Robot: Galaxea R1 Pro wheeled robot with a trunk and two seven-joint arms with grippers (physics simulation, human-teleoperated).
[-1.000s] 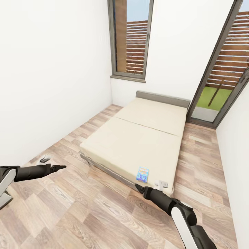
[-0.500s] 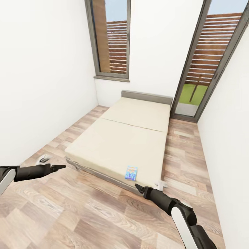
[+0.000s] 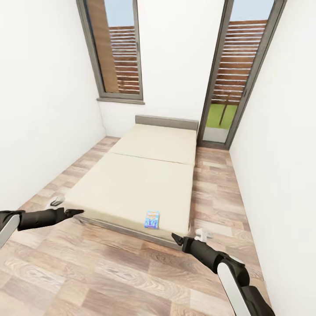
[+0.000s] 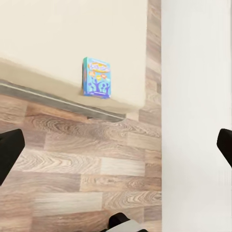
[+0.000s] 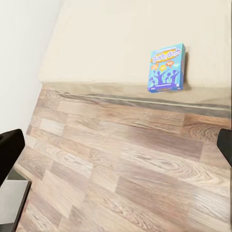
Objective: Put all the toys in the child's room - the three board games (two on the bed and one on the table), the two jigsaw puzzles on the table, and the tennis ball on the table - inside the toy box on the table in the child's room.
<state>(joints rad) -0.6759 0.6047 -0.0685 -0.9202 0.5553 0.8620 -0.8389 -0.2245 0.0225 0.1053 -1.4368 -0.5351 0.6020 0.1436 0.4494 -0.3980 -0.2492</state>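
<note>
Lying flat, the bed [image 3: 145, 175] fills the room's middle. One small blue board game [image 3: 152, 219] rests near its foot edge, easy to reach. Both arms stick out low over the floor. The left tool [image 3: 75, 213] and right tool [image 3: 176, 238] are open wide, holding nothing.

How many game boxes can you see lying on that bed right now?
1. A small blue board game lies flat near the foot edge of the bed, towards its right corner in the head view. The rest of the mattress looks bare, so any second game is not in sight.
</note>
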